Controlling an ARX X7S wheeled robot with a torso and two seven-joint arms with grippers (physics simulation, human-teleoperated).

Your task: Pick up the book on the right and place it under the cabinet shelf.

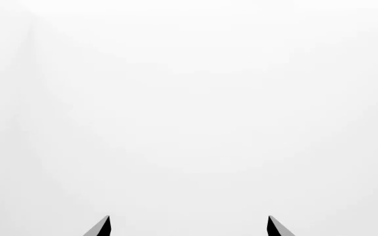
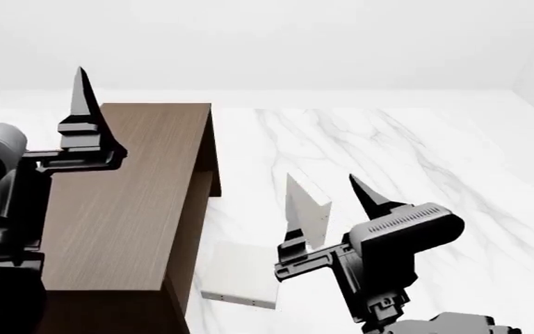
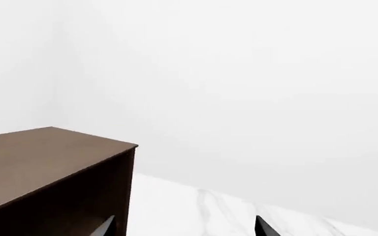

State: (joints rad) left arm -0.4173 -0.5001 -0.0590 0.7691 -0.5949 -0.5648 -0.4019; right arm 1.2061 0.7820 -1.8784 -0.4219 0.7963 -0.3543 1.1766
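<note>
The cabinet shelf (image 2: 128, 202) is a big dark brown wood-grain box at the left of the head view, its open side facing right; the right wrist view shows its top (image 3: 45, 157). The book (image 2: 239, 282), thin and white with tiny dark dots on its edge, lies flat on the marble against the foot of the cabinet's open side. My right gripper (image 2: 325, 202) hovers above and to the right of it, open and empty (image 3: 183, 226). My left gripper (image 2: 30, 73) is raised over the cabinet's left side, open, with only white wall ahead (image 1: 189, 225).
A thicker greyish-white book (image 2: 311, 202) stands upright on the marble table (image 2: 416, 160) right of the cabinet, just behind my right gripper's left finger. White walls close the table's far side and right side.
</note>
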